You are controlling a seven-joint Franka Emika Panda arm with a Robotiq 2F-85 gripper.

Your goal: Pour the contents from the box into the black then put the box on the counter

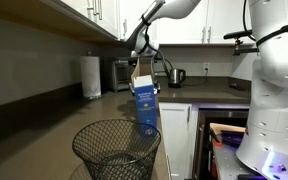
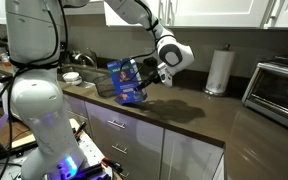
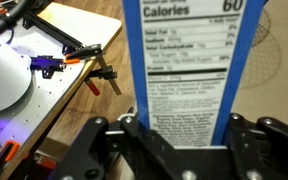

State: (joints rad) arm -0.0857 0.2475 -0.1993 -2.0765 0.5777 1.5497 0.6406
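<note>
The gripper [image 1: 142, 78] holds the blue box [image 1: 144, 108] near its lower end, and its two fingers [image 3: 130, 128] press the broad sides of the box between them. In the wrist view the white nutrition panel of the box [image 3: 192, 60] runs away from the gripper [image 3: 181, 126]. In an exterior view the box is held out in front of the gripper, nearly upright, with its lower end at the far rim of the black wire basket [image 1: 116, 148]; I cannot tell if they touch. In an exterior view the box [image 2: 127, 80] looks tilted, and the basket [image 2: 105, 89] is just behind it. The dark counter [image 2: 184, 108] lies under the gripper [image 2: 145, 76]. A paper towel roll [image 2: 219, 70] stands on the counter, well apart from the gripper.
</note>
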